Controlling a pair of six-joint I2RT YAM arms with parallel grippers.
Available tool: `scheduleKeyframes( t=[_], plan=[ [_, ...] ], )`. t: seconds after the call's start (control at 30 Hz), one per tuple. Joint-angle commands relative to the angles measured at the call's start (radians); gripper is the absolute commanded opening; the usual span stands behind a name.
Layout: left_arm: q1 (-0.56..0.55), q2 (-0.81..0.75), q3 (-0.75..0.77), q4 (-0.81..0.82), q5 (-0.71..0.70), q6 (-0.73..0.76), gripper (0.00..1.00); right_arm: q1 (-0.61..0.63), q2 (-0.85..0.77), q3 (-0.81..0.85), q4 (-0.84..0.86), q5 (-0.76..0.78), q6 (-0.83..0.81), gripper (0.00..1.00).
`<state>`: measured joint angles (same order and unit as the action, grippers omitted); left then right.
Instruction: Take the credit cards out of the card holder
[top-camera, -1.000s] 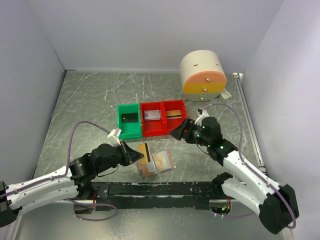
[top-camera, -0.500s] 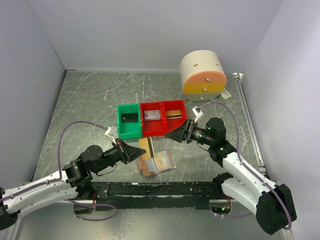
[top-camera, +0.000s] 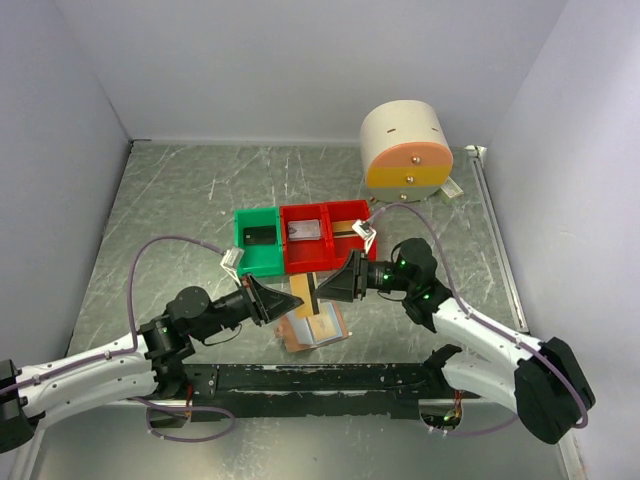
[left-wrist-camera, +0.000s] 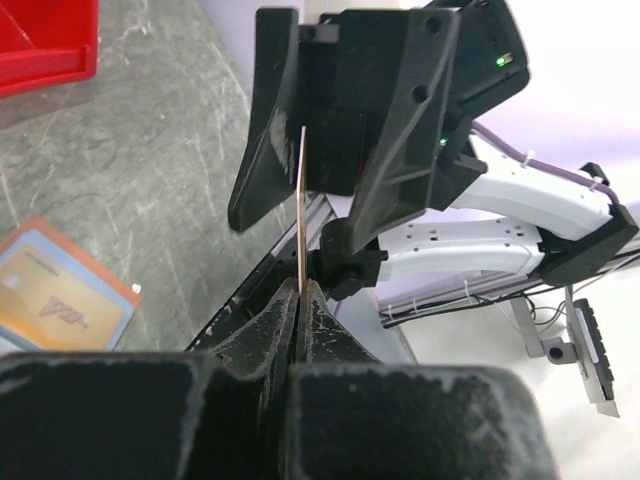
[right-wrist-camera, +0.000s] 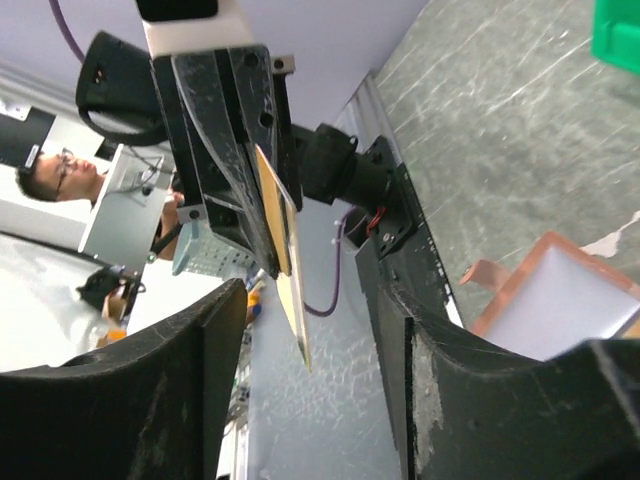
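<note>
Right pincer (top-camera: 320, 286), off the bins (top-camera: 300, 264), now straddles left pincer's (top-camera: 297, 300) card (left-wrist-camera: 301, 200).

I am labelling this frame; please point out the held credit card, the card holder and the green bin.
credit card (right-wrist-camera: 281, 235), right wrist view, gold face.
card holder (top-camera: 315, 328), top view, open inner side.
green bin (top-camera: 258, 265), top view, near wall.

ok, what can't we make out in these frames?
- card holder: in the top view, the held card covers its upper part, so any cards inside are unseen.
- card in the left hand: edge-on in the left wrist view, face unreadable.
- right hand's fingers flank the card: contact unclear.
- gold card in the red bin: top view, partly behind a white tag.
</note>
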<state>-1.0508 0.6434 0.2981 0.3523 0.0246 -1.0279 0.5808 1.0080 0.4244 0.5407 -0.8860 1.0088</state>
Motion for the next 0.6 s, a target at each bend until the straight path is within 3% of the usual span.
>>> scheduleKeyframes(
  t=[0.0, 0.27, 0.57],
  plan=[
    [-0.002, -0.023, -0.002, 0.070, 0.025, -0.005, 0.07, 0.040, 0.031, 0.017, 0.078, -0.019, 0.018, 0.53],
    [-0.002, -0.077, 0.004, -0.004, 0.015, -0.003, 0.07, 0.045, 0.086, 0.018, 0.242, -0.073, 0.110, 0.39],
    [-0.002, -0.057, 0.006, 0.014, 0.021, -0.001, 0.07, 0.057, 0.118, 0.049, 0.240, -0.081, 0.108, 0.30]
  ],
)
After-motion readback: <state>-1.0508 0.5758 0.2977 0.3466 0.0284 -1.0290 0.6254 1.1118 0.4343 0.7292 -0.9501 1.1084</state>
